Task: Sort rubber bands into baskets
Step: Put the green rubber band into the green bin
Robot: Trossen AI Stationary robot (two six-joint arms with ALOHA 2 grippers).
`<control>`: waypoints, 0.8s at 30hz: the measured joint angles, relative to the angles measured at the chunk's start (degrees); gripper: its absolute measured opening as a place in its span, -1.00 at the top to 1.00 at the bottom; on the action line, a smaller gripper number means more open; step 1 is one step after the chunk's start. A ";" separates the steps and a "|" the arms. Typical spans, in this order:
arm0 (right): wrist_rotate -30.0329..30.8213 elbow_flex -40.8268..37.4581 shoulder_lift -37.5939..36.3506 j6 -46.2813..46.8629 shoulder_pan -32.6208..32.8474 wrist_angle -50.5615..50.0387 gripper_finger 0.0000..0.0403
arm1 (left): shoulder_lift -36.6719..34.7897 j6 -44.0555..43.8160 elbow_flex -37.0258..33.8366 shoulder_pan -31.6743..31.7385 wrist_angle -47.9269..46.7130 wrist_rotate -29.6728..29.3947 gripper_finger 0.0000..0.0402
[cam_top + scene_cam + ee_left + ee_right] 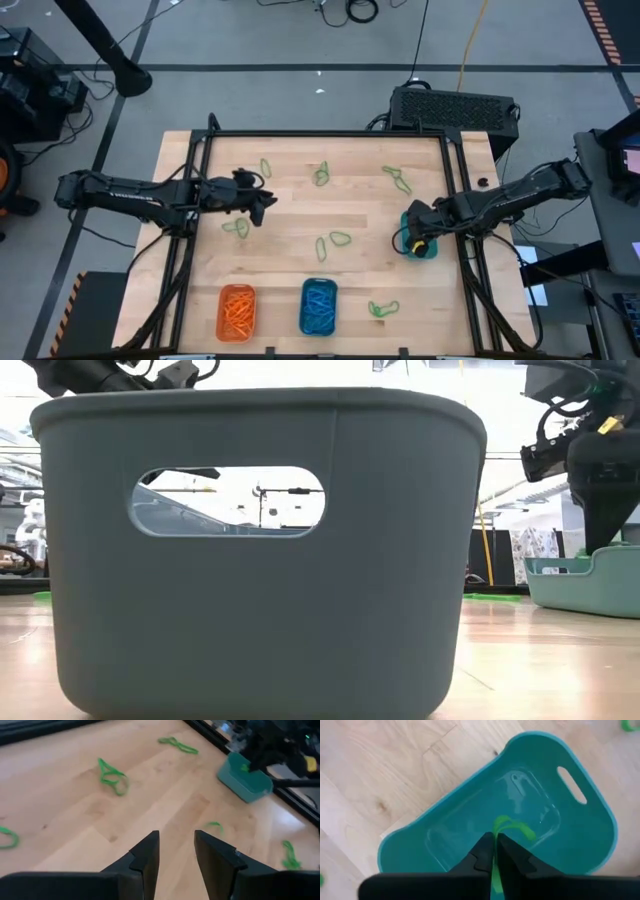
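Several green rubber bands (321,175) lie loose on the wooden table. My right gripper (495,839) hangs over the teal basket (555,742) at the table's right side, shut on a green rubber band (512,826). My left gripper (176,837) is at the table's left, well above the wood, open with nothing between its fingers; a green band (237,228) lies just nearer the front. At the front edge stand the orange basket (237,312), filled with orange bands, and the blue basket (318,306), filled with blue bands. My right gripper pinches the green rubber band between its two fingers, a strip of green (494,866) showing in the narrow slit between them. The fingers come from above, pointing down into the teal basket. The band's free loop (516,828) sticks out past the fingertips over the basket's floor.
A black frame (330,133) runs along the table's far edge and down both sides. One green band (383,309) lies at the front right, others (397,178) at the far right. In the low view a basket wall (260,610) close to the camera hides most of the table.
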 joint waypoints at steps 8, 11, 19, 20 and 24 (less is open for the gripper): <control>-0.56 0.00 -0.04 -0.34 -0.72 -1.26 0.68 | 0.00 -0.28 0.00 0.00 -2.41 2.86 0.35; -0.49 0.00 -0.04 -0.40 -0.74 -1.21 0.57 | 0.00 -1.29 0.00 -0.02 -2.24 4.27 0.35; 0.09 2.77 -0.04 -1.72 -0.87 1.91 0.37 | 0.00 -1.62 0.00 0.00 -2.38 6.25 0.35; 0.16 3.51 -0.04 -2.53 -1.10 3.79 0.36 | 0.00 -1.62 0.00 0.00 -2.40 6.32 0.35; 0.31 5.48 -0.04 -6.77 -2.03 13.51 0.36 | 0.00 -1.62 0.00 -0.02 -2.38 6.36 0.35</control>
